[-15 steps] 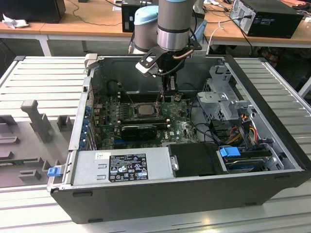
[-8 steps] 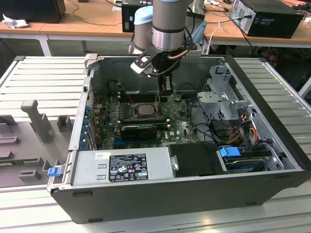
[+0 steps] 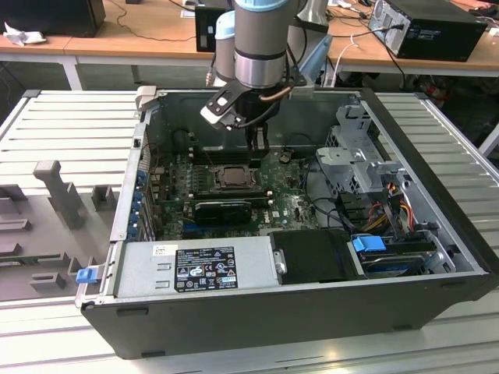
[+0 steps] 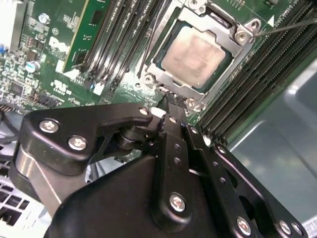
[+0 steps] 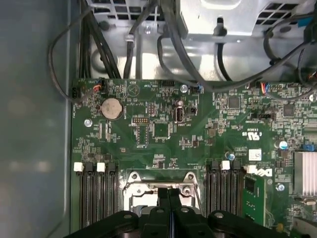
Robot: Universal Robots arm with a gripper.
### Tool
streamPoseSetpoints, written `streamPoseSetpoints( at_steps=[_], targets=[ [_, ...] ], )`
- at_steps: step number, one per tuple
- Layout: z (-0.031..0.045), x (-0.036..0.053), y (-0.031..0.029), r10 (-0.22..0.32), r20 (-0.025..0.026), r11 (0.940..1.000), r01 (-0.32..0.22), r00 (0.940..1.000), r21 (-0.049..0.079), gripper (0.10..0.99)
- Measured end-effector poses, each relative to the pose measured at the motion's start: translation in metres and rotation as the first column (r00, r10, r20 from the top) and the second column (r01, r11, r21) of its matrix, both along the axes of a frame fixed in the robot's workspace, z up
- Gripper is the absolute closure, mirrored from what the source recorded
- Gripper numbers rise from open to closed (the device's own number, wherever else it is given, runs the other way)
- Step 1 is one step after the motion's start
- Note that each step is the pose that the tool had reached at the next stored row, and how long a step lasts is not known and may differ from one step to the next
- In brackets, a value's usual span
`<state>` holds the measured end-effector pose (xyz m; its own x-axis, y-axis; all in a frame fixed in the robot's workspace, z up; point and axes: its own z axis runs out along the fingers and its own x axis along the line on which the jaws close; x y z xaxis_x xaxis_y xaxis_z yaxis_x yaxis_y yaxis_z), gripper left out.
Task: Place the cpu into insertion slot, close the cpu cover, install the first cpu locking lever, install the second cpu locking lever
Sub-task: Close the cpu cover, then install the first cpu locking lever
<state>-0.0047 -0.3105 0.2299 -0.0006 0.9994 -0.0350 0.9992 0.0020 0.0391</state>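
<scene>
Downward-pointing end effector (image 3: pixel 258 148), fingers (image 5: pixel 163 198) seemingly pressed together.

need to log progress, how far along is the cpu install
Done: the cpu is seated, with the cpu cover lying flat around it. In hand: nothing held; the shut hand has its tip at the cover's edge. Left: at least one thin lever angles away from the cover, apparently unlatched.

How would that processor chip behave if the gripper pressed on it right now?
The chip lies flat, ringed by the metal frame, so it probably would not slide or tip. Its flat, metal-looking top suggests it is stiff, not floppy. That smooth face may be slippery for the gripper.
</scene>
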Motion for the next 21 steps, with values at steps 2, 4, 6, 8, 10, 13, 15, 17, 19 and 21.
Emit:
streamPoseSetpoints(
  at_steps=[2,4,6,8,10,13,15,17,19,21],
  targets=[
    [-0.004,-0.0009,0.0,0.0,-0.0001,1.0,0.0,1.0,0.0,0.98],
    [-0.0061,-0.0076,-0.0001,0.001,-0.0011,1.0,-0.001,1.0,0.0,0.98],
    [-0.0065,-0.0139,0.0,0.002,-0.0017,1.0,-0.002,1.0,0.0,0.98],
    [-0.0065,-0.0183,0.0,0.002,-0.0016,1.0,-0.002,1.0,0.0,0.98],
    [-0.0065,-0.0327,0.0,0.002,-0.0016,1.0,-0.002,1.0,0.0,0.98],
    [-0.0064,-0.0435,0.0,0.002,-0.0016,1.0,-0.002,1.0,0.0,0.98],
    [-0.0042,-0.0436,0.0,0.002,-0.0015,1.0,-0.002,1.0,0.0,0.98],
    [0.0026,-0.0436,0.0,0.002,-0.0016,1.0,-0.002,1.0,0.0,0.98],
    [0.005,-0.0436,0.0,0.002,-0.0015,1.0,-0.002,1.0,0.0,0.98],
    [0.0101,-0.0436,0.0,0.002,-0.0016,1.0,-0.002,1.0,0.0,0.98]
  ],
)
